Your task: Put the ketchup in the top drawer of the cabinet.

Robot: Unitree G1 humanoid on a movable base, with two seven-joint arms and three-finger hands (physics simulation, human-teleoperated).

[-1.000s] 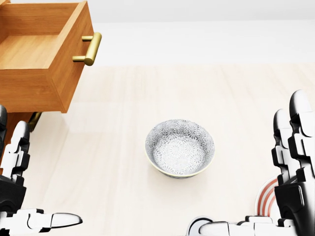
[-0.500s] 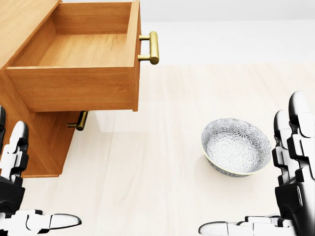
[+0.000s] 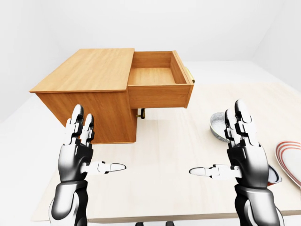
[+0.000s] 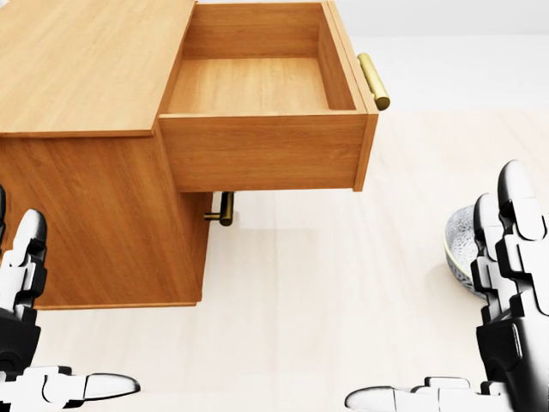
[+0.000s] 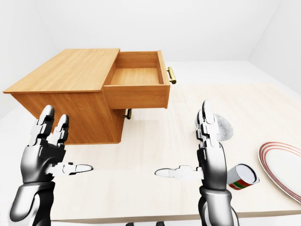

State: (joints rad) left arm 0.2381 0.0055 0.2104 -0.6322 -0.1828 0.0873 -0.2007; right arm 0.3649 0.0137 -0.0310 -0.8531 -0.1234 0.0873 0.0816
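Cabinet (image 4: 94,129) fills the upper left of my head view, standing on the pale bench (image 4: 343,326). Its top drawer (image 4: 257,86) is pulled fully out toward the view's right, empty inside, brass handle (image 4: 373,81) on its right end. A second brass handle (image 4: 223,209) shows just below the drawer, on the cabinet's lower face.

Whole picture has slid right since a second ago: cabinet was only a corner at top left, now it takes most of the upper frame. That is my base and camera moving, not the things. The bowl (image 4: 459,249) sat mid-frame then; now it is at the right edge, half hidden behind my right hand.

Left hand (image 3: 77,153) is up at lower left, fingers spread and straight, thumb out sideways, holding nothing. Right hand (image 3: 240,155) the same at lower right: released, palm empty.

Ketchup: I cannot see it in any view. In the right-eye view a can (image 5: 242,176) with a red and green label lies on its side just right of my right wrist, near a red-ringed plate (image 5: 282,167) at the bench's right edge.
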